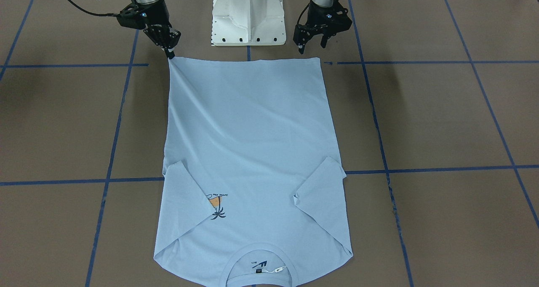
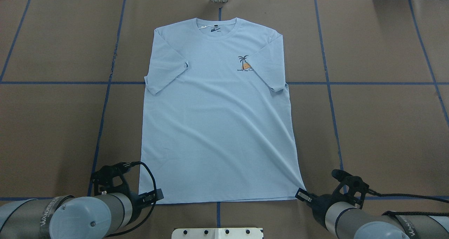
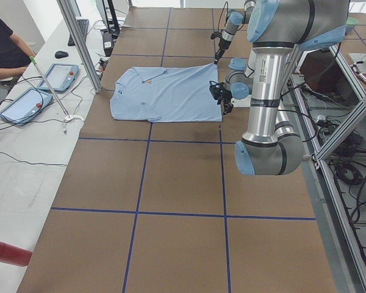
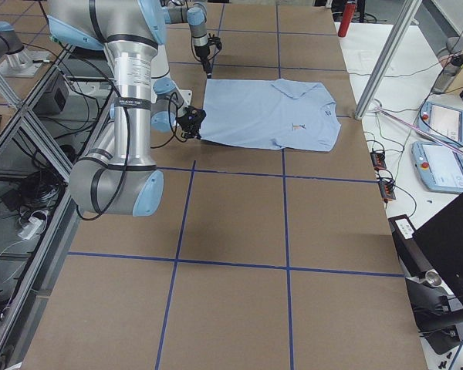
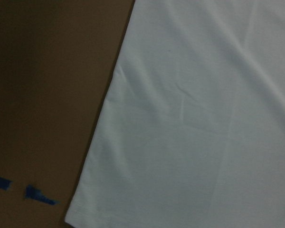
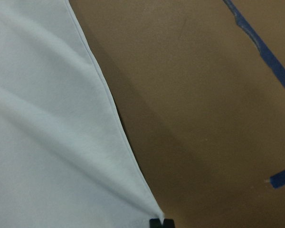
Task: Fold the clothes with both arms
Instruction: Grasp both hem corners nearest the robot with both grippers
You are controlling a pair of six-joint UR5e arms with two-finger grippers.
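The pale blue T-shirt lies flat and face up on the brown table, collar away from the robot and both sleeves folded in over the chest; it also shows in the overhead view. My right gripper is shut on the hem corner on its side, and the cloth pulls into a taut crease there. The right wrist view shows the fingertips pinching that corner of the shirt. My left gripper is open and empty, just off the other hem corner, not touching it. The left wrist view shows only shirt and table.
The white pedestal base stands between the arms, just behind the hem. Blue tape lines cross the brown table. In the exterior left view an operator sits beyond the collar end with tablets and a metal post.
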